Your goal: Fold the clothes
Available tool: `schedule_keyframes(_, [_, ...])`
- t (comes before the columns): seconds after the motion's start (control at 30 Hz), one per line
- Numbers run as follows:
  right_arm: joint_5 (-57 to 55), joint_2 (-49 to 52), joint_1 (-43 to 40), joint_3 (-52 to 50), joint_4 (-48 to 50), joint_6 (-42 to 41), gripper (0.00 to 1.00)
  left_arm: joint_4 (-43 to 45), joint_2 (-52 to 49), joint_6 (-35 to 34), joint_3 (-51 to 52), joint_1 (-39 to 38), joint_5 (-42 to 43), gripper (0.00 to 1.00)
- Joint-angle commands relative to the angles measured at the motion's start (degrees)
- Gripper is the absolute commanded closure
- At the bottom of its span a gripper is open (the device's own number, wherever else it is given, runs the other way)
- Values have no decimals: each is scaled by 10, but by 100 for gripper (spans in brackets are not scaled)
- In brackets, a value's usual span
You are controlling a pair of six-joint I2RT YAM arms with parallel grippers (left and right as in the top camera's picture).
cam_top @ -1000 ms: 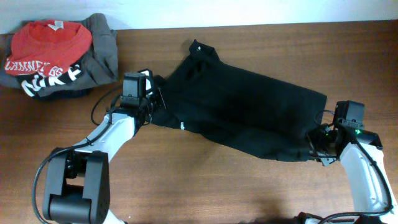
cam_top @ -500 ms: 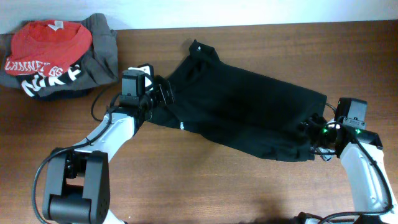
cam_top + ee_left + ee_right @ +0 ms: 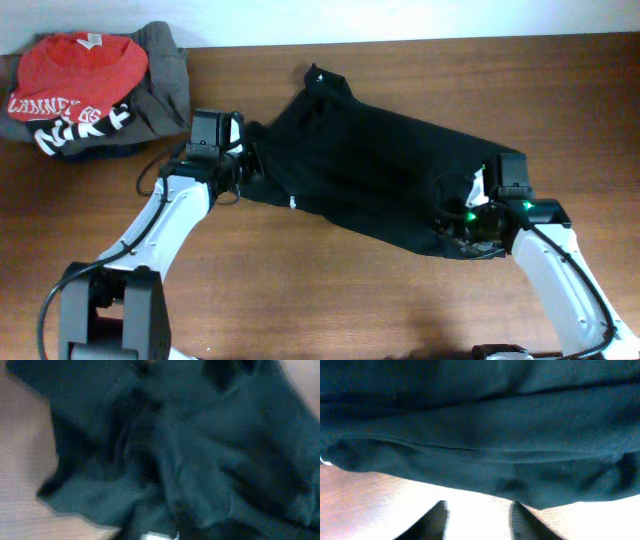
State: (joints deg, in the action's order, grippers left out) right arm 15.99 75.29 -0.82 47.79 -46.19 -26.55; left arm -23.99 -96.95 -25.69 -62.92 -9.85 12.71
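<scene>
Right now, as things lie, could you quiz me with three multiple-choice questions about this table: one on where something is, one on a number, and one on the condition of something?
1. Where does the red shirt with white lettering lie?
A. heaped with the grey garment at the wooden table's far left corner
B. at the near right edge
C. on the floor

2. How many robot arms reach the black fabric garment?
A. one
B. two
C. three

3. The black fabric garment is:
A. folded into a small square
B. hanging in the air
C. lying spread out and rumpled on the table

Answers:
1 A, the overhead view shows it heaped in that corner.
2 B, the left arm meets its left edge and the right arm its right end.
3 C, it sprawls across the wood.
</scene>
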Motion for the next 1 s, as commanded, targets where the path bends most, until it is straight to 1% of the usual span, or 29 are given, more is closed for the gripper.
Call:
schedule_keyframes(0.0, [-13, 12, 14, 10, 6, -39, 66, -31, 10, -45, -7, 1, 8, 99])
schedule_keyframes(0.17, [-12, 42, 13, 10, 30, -40, 67, -31, 7, -48, -7, -5, 47, 99])
schedule_keyframes(0.37, [-10, 72, 13, 10, 35, -40, 72, -20, -32, -56, -7, -33, 45, 99])
schedule_keyframes(0.67, [-11, 74, 13, 10, 36, -40, 72, -6, -87, -63, -7, -34, 60, 99])
schedule_keyframes(0.97, [-11, 74, 13, 10, 36, -40, 71, 80, -96, -62, -7, -37, 60, 99])
